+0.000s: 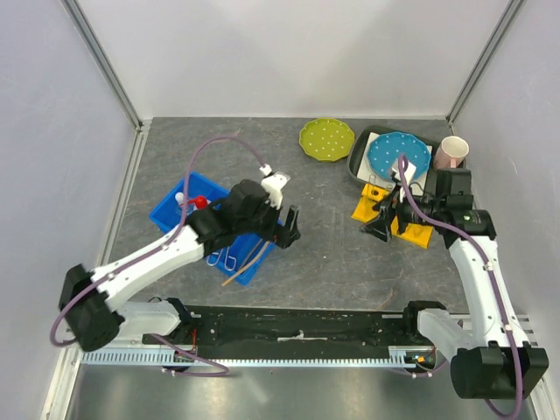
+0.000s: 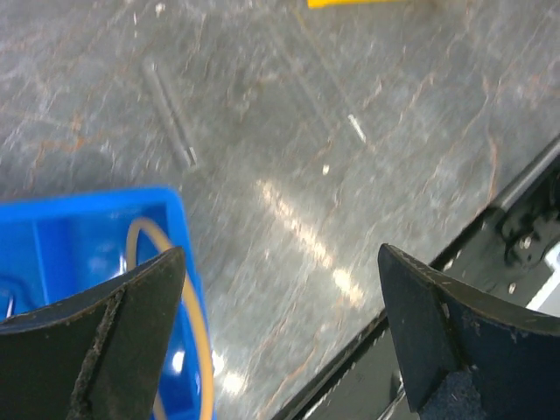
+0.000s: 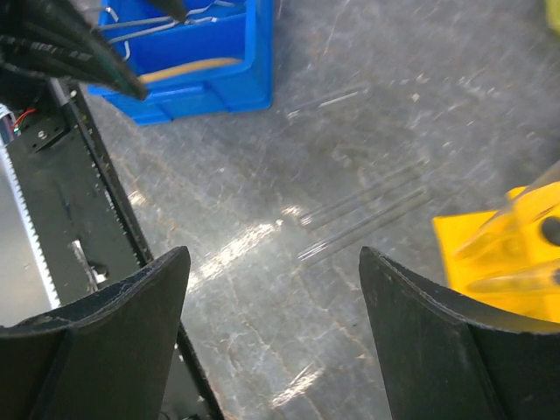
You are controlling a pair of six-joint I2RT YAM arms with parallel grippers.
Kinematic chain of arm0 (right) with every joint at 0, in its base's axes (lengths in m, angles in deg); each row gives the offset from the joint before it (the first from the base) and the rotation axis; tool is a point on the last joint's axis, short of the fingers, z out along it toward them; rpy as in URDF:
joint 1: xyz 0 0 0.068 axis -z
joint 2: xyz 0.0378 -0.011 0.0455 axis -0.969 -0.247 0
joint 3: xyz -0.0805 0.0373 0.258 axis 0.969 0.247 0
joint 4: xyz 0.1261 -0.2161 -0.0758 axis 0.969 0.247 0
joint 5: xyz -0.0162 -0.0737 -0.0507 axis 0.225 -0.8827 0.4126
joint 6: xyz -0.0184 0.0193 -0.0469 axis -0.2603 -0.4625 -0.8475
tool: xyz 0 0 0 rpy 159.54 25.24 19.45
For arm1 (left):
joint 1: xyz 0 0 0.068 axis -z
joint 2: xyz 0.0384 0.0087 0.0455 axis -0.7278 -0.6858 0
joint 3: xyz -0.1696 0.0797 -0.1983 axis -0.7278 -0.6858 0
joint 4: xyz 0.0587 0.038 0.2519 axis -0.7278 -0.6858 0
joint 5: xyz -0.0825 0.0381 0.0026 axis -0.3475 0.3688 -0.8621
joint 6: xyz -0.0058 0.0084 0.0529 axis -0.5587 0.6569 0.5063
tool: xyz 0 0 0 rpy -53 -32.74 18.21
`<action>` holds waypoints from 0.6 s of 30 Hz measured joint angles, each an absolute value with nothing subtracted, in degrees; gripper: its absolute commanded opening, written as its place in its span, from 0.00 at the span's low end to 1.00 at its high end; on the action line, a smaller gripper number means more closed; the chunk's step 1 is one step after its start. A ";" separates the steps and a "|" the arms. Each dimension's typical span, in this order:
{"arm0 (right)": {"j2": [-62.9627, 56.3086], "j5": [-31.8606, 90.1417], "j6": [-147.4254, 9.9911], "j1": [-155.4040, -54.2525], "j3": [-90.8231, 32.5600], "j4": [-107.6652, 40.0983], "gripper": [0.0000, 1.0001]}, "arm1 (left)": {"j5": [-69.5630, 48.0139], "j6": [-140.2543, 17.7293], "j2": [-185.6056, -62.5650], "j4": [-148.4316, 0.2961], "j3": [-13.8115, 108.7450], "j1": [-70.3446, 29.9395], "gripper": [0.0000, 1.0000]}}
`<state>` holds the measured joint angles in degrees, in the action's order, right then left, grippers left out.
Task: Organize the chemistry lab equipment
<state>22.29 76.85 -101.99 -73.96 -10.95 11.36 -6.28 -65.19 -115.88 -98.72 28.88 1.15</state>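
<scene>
Blue bin (image 1: 168,217) is sitting at left on the surface (image 1: 332,254), already holding the squeeze bottle (image 1: 199,203), the stoppered flask (image 1: 181,199), the wire tongs (image 3: 149,26) and the tan rubber tube (image 3: 188,68). Left claw (image 2: 282,254) is hovering over the bin's right edge, jaws standing wide, gripping nothing. Thin glass tubes (image 3: 363,210) are lying loose on the bare surface between the bin and the yellow rack (image 3: 507,254). One is lying apart nearer the bin and a few are lying side by side nearer the rack. They are clear, so I cannot tell the exact count. Right claw (image 3: 273,254) is hanging above them just beside the rack, jaws wide, empty. Judging the tubes: light, stiff, slick, breakable, likely rolling if nudged. Best hold is looking like mid-length, fingers crossing the tube's axis, closing gently, one tube at a time. Pinching near an end is risking tipping or snapping.
</scene>
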 measured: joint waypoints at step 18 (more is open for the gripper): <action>26.42 73.46 -99.48 -73.92 0.53 1.28 0.90 | 2.77 -68.53 -162.94 -114.63 65.27 0.43 0.59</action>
